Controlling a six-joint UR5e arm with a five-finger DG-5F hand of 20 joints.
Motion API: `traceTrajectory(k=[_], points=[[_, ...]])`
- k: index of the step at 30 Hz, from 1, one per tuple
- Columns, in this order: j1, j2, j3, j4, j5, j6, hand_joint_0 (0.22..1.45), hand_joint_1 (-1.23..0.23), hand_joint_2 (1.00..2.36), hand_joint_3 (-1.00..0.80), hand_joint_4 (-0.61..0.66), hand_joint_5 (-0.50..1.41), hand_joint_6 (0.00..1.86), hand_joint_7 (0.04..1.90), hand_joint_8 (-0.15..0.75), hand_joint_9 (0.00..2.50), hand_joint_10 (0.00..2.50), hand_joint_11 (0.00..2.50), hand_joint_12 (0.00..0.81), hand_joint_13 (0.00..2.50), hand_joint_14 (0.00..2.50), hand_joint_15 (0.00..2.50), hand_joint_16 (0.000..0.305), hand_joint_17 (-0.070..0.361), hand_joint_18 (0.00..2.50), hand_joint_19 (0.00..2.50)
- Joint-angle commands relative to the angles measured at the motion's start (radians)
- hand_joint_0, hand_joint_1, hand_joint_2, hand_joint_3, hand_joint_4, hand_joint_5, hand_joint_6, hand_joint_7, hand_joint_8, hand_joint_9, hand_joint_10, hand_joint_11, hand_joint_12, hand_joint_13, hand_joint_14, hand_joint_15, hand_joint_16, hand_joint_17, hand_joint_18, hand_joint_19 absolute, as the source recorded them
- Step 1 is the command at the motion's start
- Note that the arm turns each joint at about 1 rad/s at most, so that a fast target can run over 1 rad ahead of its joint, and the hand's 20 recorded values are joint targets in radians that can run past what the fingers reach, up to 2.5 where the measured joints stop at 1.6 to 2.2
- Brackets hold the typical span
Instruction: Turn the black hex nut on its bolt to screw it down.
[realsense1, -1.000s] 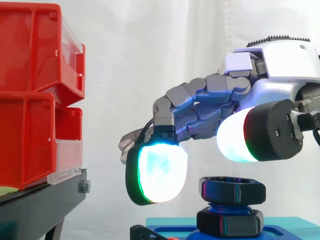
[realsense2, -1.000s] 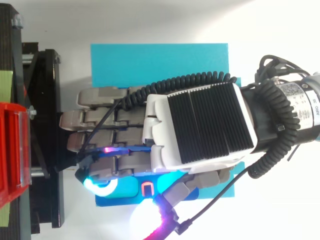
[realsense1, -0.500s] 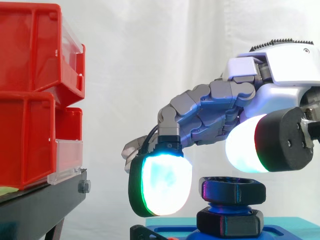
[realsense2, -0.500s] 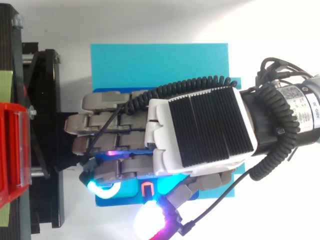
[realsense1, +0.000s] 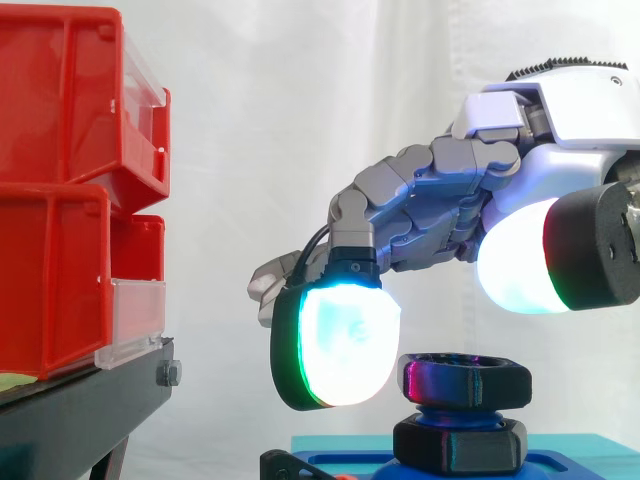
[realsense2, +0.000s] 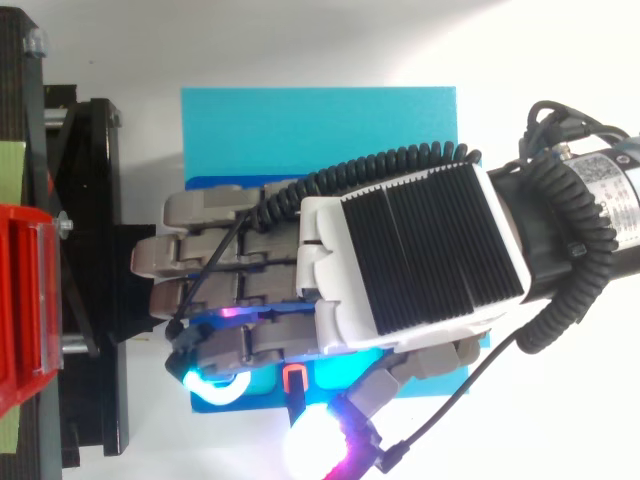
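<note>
A: Nut position?
B: The nut (realsense1: 467, 381) sits level on the upright blue bolt (realsense1: 452, 412), with a short run of thread bare beneath it. Under that is a second black hex piece (realsense1: 460, 445), standing on a blue base.

A: Hand?
B: The hand (realsense1: 440, 215) arches over the nut from the right. The fingers (realsense2: 200, 240) are bent but apart from the thumb and clamped on nothing. One finger pad (realsense1: 345, 345), cyan-white with a green rim, hangs just beside the nut's left edge at about nut height. I cannot tell from the side view whether it touches. The thumb pad (realsense1: 520, 275), white with a red-green band, is above the nut's right side and clear of it.

A: From above?
B: The hand lies over the plate, fingers reaching toward the black stand (realsense2: 95, 250).

A: Surroundings?
B: Red bins (realsense1: 60, 200) are stacked on the stand at left, well apart from the nut. A white curtain (realsense1: 300, 100) hangs behind.
</note>
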Motion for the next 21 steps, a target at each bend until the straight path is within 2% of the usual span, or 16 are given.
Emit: traceTrajectory(k=[1, 9, 10, 21], points=[[-0.006, -0.002, 0.002, -0.003, -0.002, -0.010, 0.51, -0.43, 1.00, -0.50, 0.17, -0.20, 0.63, 0.82, 0.249, 0.40, 0.00, 0.19, 0.225, 0.20, 0.00, 0.00, 0.033, 0.074, 0.00, 0.07], [-0.017, -0.002, 0.002, -0.008, -0.014, -0.019, 0.51, -0.43, 1.00, -0.50, 0.17, -0.20, 0.63, 0.82, 0.248, 0.40, 0.00, 0.20, 0.224, 0.20, 0.00, 0.00, 0.033, 0.074, 0.00, 0.07], [-0.023, 0.000, 0.002, -0.008, -0.026, -0.021, 0.51, -0.43, 1.00, -0.50, 0.16, -0.20, 0.63, 0.82, 0.249, 0.40, 0.00, 0.19, 0.224, 0.20, 0.00, 0.00, 0.033, 0.074, 0.00, 0.07], [-0.046, 0.000, 0.002, -0.016, -0.066, -0.035, 0.51, -0.43, 1.00, -0.50, 0.17, -0.20, 0.63, 0.83, 0.249, 0.40, 0.00, 0.20, 0.222, 0.20, 0.00, 0.00, 0.033, 0.074, 0.00, 0.07]])
